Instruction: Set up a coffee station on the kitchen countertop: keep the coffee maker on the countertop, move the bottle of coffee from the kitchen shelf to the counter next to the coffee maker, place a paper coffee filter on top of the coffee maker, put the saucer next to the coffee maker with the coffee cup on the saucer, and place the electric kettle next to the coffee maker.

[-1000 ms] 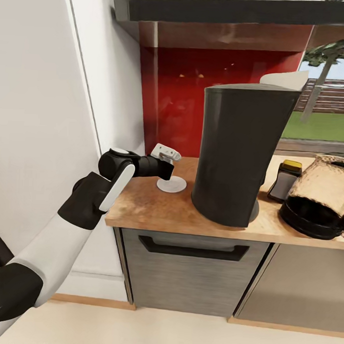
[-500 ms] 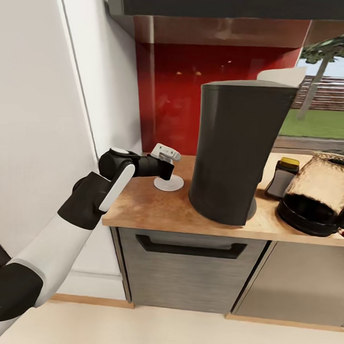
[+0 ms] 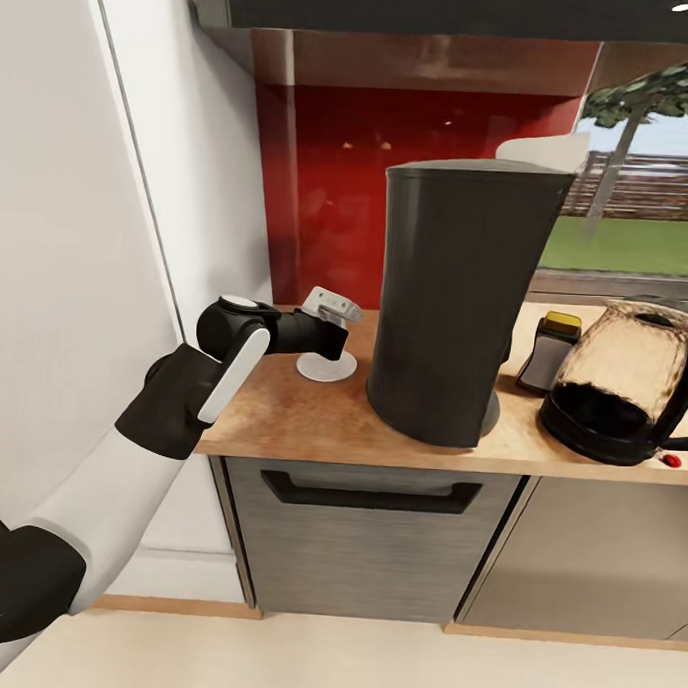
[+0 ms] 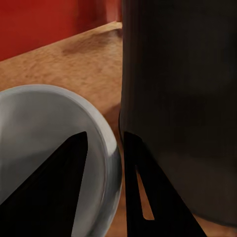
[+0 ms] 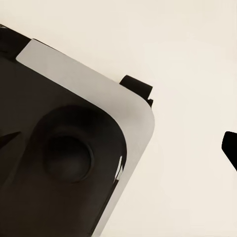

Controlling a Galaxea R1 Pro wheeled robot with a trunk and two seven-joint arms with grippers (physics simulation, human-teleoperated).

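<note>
Left gripper [image 3: 329,335] jaws partly open over saucer [image 3: 326,366] rim (beside coffee maker [image 3: 451,299]), right jaws' state unclear.

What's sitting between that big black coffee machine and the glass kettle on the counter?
In the head view, the bottle of coffee with its yellow cap stands between the coffee maker and the electric kettle.

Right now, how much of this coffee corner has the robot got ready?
Most of it stands on the counter: the coffee maker, the coffee bottle and the kettle beside it, and something pale shows atop the machine, perhaps the filter. In hand: nothing; the left gripper straddles the saucer's rim right by the machine. Left: adding the cup.
</note>
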